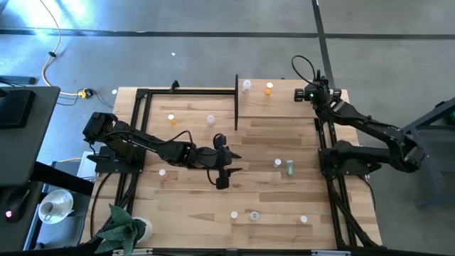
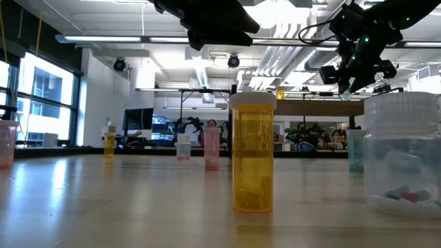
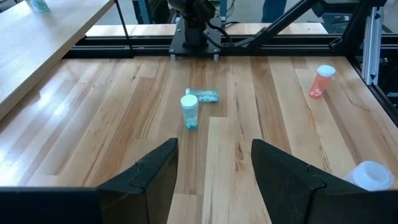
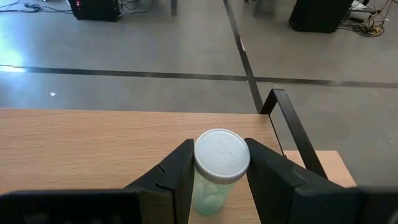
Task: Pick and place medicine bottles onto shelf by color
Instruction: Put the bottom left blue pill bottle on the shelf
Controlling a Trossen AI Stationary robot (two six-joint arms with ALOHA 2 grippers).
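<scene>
The right gripper [image 4: 217, 174] hung over the far right corner of the pale-wood shelf [image 4: 93, 143], its two dark fingers [image 4: 171, 171] clamped on a green-tinted medicine bottle with a white cap [image 4: 222, 155]. The bottle stood upright between the jaws, cap uppermost, above the shelf board and near one of the shelf's black metal posts [image 4: 292, 127].

The left gripper [image 3: 214, 171] sat over the middle of the plank-patterned tabletop [image 3: 112, 124], its jaws standing apart with nothing between them. Ahead of it, well clear of the fingers, a clear bottle with a pale cap [image 3: 189, 111] stood upright, and a second bottle [image 3: 204, 95] lay on its side just behind it. A pink-red bottle [image 3: 319, 81] stood off toward the table's edge.

From overhead, a white bottle [image 1: 247, 86] and an orange bottle [image 1: 269, 88] stood on the shelf's far edge. More small bottles were scattered over the tabletop, including a row of three near the front edge [image 1: 254, 215].

At table height, an orange bottle [image 2: 253, 151] stood closest to the camera, beside a clear bottle [image 2: 403, 155] with coloured contents. Beyond the table lay a grey concrete floor [image 4: 124, 43], and the room behind showed large windows and ceiling ducts.
</scene>
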